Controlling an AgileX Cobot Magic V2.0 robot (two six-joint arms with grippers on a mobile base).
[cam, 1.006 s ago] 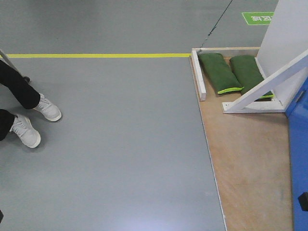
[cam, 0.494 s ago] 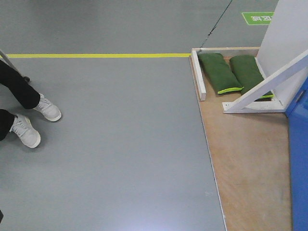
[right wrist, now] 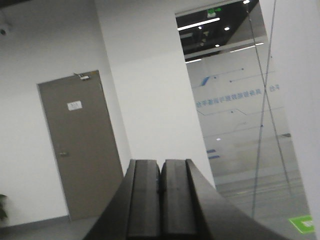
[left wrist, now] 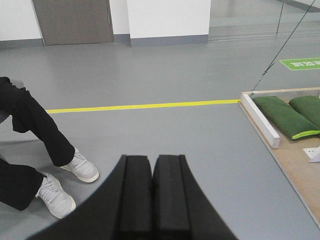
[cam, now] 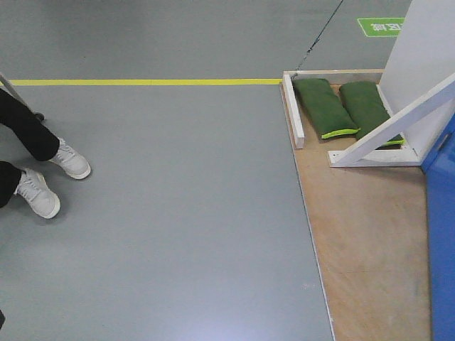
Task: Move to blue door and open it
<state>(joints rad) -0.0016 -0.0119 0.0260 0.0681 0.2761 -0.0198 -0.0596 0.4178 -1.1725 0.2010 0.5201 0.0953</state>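
Grey floor [cam: 178, 213] fills most of the front view. At the far right edge stands the blue door [cam: 442, 241], on a wooden board [cam: 370, 234]. Only a strip of it shows, and its handle is out of view. The left tool [left wrist: 152, 165] and right tool [right wrist: 160, 167] are both clenched, with nothing in them. I think the door is stiff, smooth and slippery, so the handle is the place to grab.

Your left gripper [left wrist: 151, 161] is closed, its two black fingers [left wrist: 135, 190] pressed flat together with nothing held, and it points forward and slightly down toward the yellow floor line [left wrist: 145, 106]. Your right gripper [right wrist: 160, 163] is closed the same way and empty, pads meeting, with its wrist pitched upward and slightly rolled.
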